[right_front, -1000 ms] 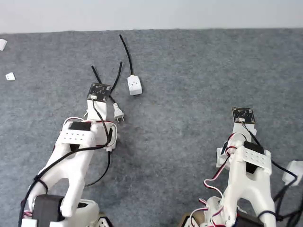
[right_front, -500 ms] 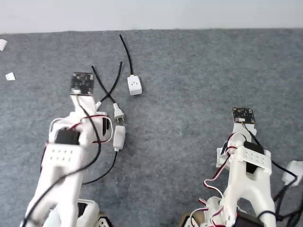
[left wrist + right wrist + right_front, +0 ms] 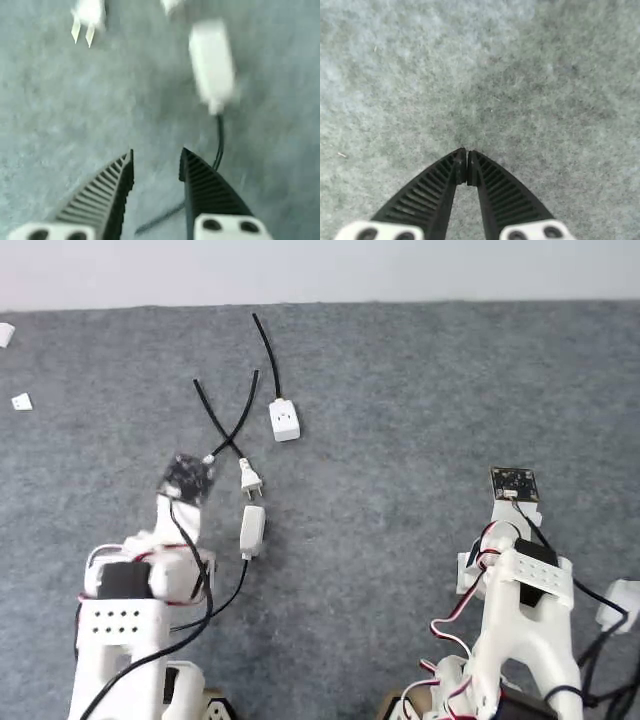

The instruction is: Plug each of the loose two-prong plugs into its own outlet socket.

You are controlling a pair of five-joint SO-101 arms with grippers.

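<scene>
The left gripper [image 3: 156, 160] hovers over the grey carpet [image 3: 400, 390] at the near left, its jaws spread apart and holding nothing. Just beyond it a small white cable end [image 3: 208, 458] lies on the carpet. It is probably a second plug, but its prongs are too small to make out.

Right of that lies the plug [image 3: 249, 479], flat on the carpet. Its long axis runs far to near and its two prongs point towards the robot. Nearly in line with it, just nearer, lies the near socket [image 3: 252, 528], also lengthwise far to near, with its cable leaving the near end.

The far socket [image 3: 284, 420] sits farther back with its cable running away.

The plug looks light, hard and smooth, and its black cable will likely drag. It is best pinched across the body behind the prongs, never on the prongs.

At the far right, well apart, the right gripper [image 3: 466, 167] rests over bare carpet with its jaws pressed together.
</scene>
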